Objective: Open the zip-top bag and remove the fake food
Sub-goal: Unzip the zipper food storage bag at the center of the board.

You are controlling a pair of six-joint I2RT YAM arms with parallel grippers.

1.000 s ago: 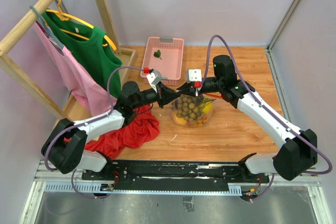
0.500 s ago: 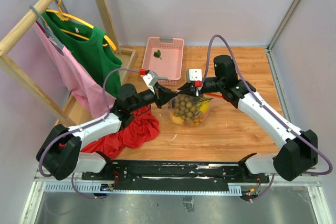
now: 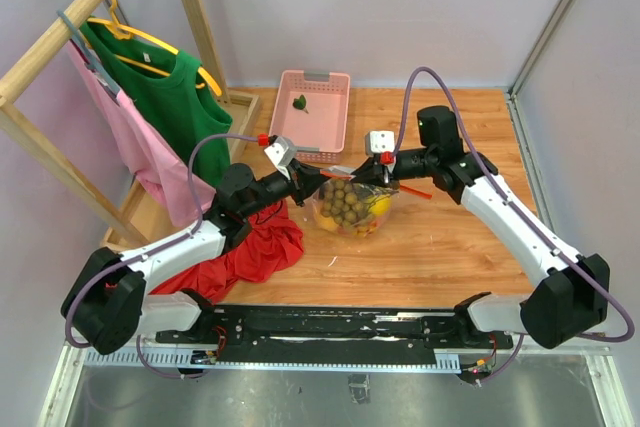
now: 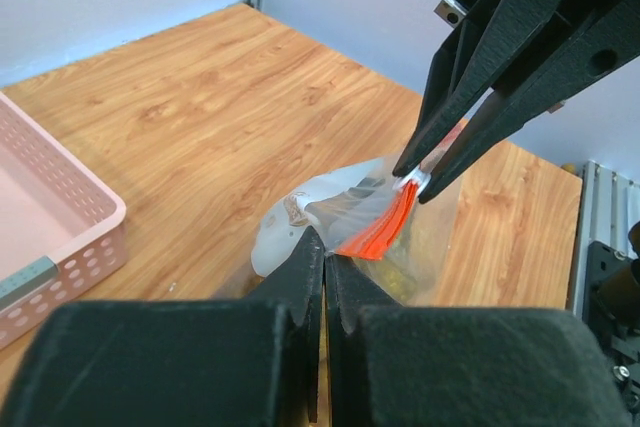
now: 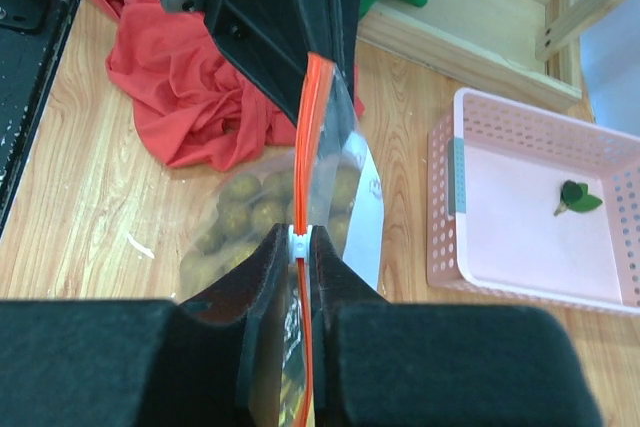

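Wooden bench (image 3: 450,247) mid-scene bears the zip-top bag (image 3: 352,215), left claw (image 4: 323,247) pinched tight on its mouth's edge, right claw (image 5: 300,239) clamped on the white slider (image 4: 412,183); unzipping looks barely begun, fake food (image 3: 343,204) all inside.
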